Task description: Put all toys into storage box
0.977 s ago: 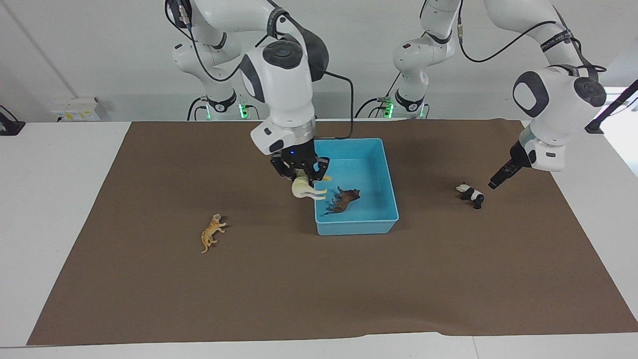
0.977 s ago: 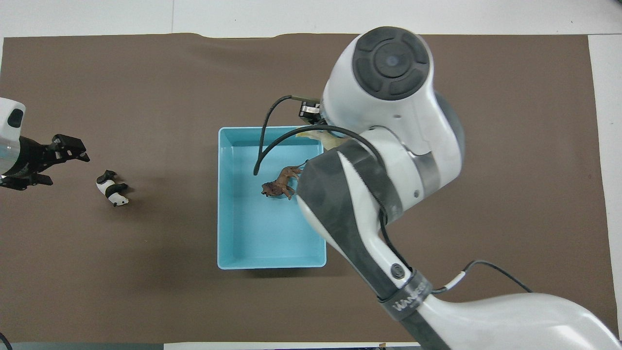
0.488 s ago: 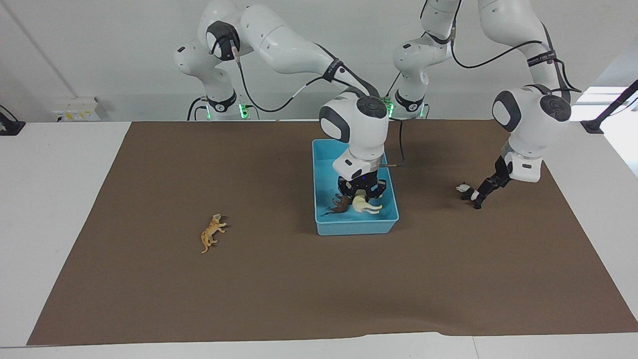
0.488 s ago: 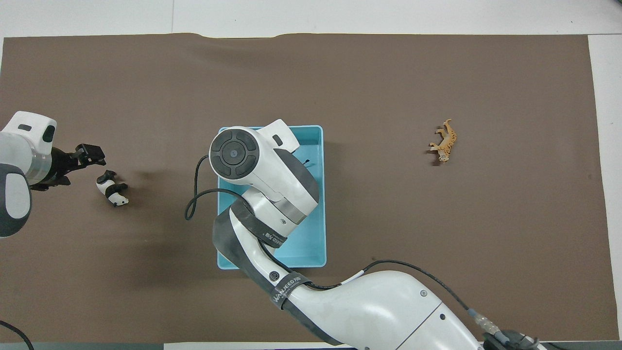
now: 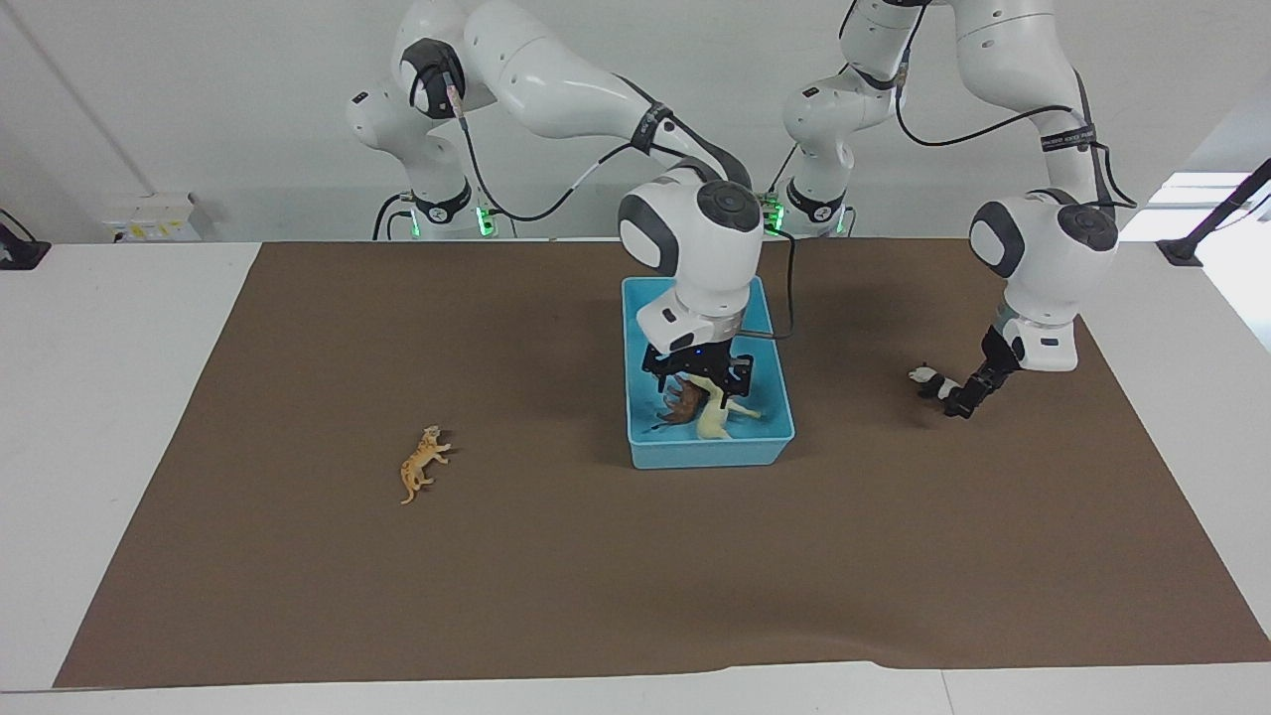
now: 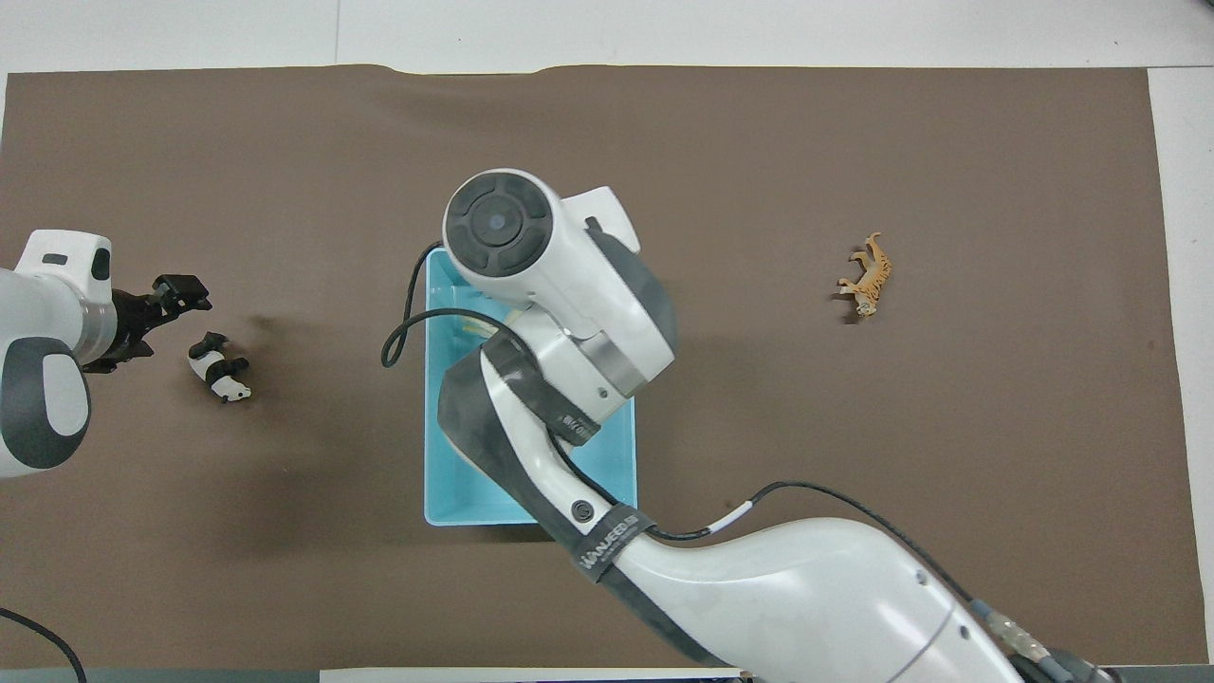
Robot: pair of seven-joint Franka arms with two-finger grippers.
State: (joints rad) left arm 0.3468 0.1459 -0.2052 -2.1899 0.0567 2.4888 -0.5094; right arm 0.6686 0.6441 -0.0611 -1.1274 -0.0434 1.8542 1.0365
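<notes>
The light-blue storage box (image 5: pixel 784 433) stands mid-table. In it lie the brown lion (image 5: pixel 679 407) and the cream-white horse (image 5: pixel 717 417), side by side at the end farther from the robots. My right gripper (image 5: pixel 700 382) hangs open just over them, holding nothing. The black-and-white panda (image 5: pixel 926 377) lies on the mat toward the left arm's end. My left gripper (image 5: pixel 961 405) is low and open right beside it, with the panda (image 6: pixel 220 368) outside the fingers. The orange tiger (image 5: pixel 422 464) lies alone toward the right arm's end. From overhead, the right arm covers much of the box (image 6: pixel 474 498).
A brown mat (image 5: pixel 556 576) covers most of the white table. The right arm's forearm stretches over the box from the robots' end. A black stand (image 5: pixel 1216 214) juts in at the left arm's end of the table.
My right gripper carried the horse over the box, lowered and opened, and the horse now lies beside the lion. My left gripper came down close to the panda.
</notes>
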